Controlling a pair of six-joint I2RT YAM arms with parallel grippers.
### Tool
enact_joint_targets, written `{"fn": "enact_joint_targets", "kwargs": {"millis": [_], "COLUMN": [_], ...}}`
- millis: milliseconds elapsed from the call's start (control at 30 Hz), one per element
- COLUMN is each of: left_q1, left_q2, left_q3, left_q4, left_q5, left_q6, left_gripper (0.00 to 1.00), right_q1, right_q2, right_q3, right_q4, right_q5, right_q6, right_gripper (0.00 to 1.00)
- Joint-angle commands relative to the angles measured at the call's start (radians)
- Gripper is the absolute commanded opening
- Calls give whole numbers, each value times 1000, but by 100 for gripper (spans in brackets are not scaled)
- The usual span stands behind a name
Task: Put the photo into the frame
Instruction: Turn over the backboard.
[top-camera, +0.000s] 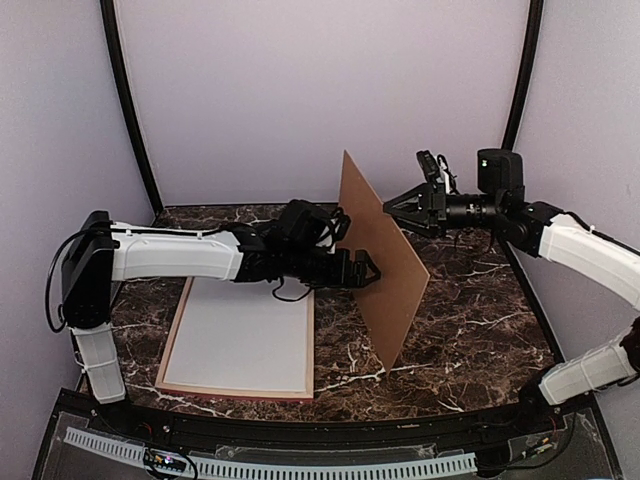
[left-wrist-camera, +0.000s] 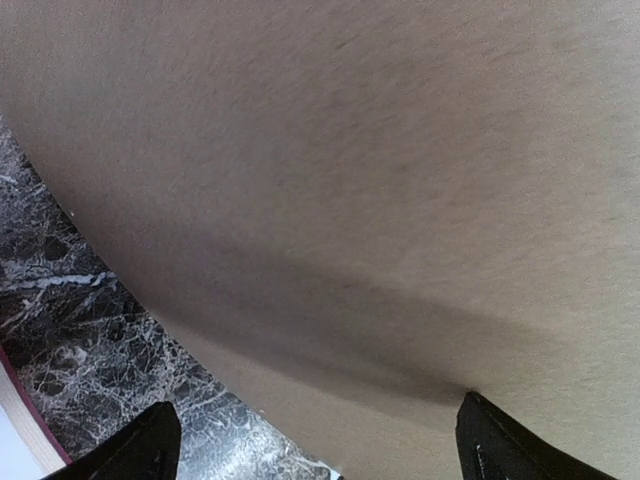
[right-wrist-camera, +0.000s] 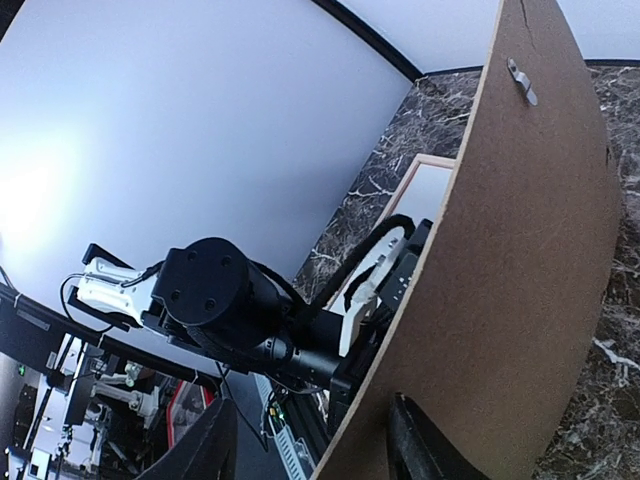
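Note:
The frame (top-camera: 235, 394) lies flat on the table at the left, its thin pink-red and tan edge around a plain white sheet (top-camera: 245, 340). I cannot tell whether that sheet is the photo; no printed picture shows. A brown backing board (top-camera: 385, 265) stands upright on its edge in the middle. My left gripper (top-camera: 366, 270) is open, its fingertips against the board's left face (left-wrist-camera: 400, 150). My right gripper (top-camera: 398, 212) is open at the board's upper right side. In the right wrist view the board's edge (right-wrist-camera: 400, 380) runs between the spread fingers of that gripper (right-wrist-camera: 315, 440).
A small metal hanger clip (right-wrist-camera: 520, 80) sits on the board's right face. The dark marble table (top-camera: 470, 320) is ringed by pale curtain walls. A corner of the frame (left-wrist-camera: 25, 410) shows by my left fingers.

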Motion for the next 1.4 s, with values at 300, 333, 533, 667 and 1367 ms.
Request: {"fn": "enact_joint_targets", "kwargs": {"millis": [300,333,533,667,1367], "left_q1": [40,52,108,133,153], "left_q2": [-328,-335,-397,-412,-372], "left_q3": [-131,-137,-192,-195,-180], "left_q4": [37,37,141,158,104], "left_q5": [-8,10,89,107,86], "left_q6": [-26,-43,-153,-171,-169], "left_gripper": [99,99,99,99,80], "right_q1": [79,80,84,84,84], "right_q2": [41,44,52,54,96], "right_q3": [71,69,52,41,-51], "right_q4": [24,29,41,45,104], "right_q5": [19,19,24,25,38], "right_q6": [27,29,30,30,46], "right_gripper": [59,59,59,59,59]}}
